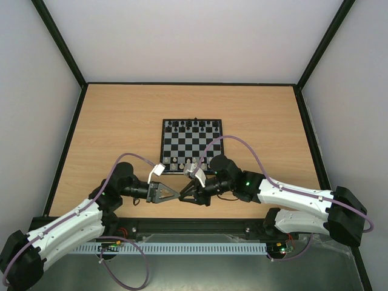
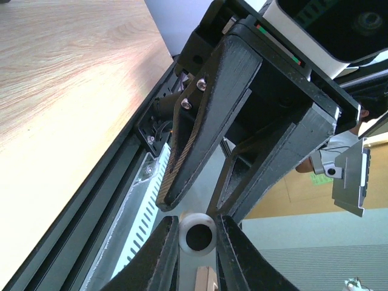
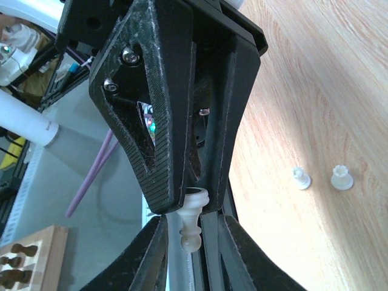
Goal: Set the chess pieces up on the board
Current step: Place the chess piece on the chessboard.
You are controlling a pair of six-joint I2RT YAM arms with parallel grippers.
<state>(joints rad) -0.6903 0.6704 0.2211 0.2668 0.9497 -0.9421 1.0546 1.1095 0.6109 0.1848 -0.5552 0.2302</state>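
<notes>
Two grippers were seen tip to tip from above, left gripper (image 1: 176,194) and right gripper (image 1: 182,195), near the board (image 1: 192,138); a handover was judged in hand. From the left wrist, a white chess piece (image 2: 196,219) was seen pinched by the left gripper. From the right wrist, the right jaws were seen parted narrowly about it; their closing was called for next.

left hand (image 1: 174,194) and right hand (image 1: 183,194) meeting tip to tip (near the board (image 1: 192,140)), wooden table (image 1: 121,121)

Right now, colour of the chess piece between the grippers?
The chess piece is cream-white; clearest in the right wrist view.
</notes>
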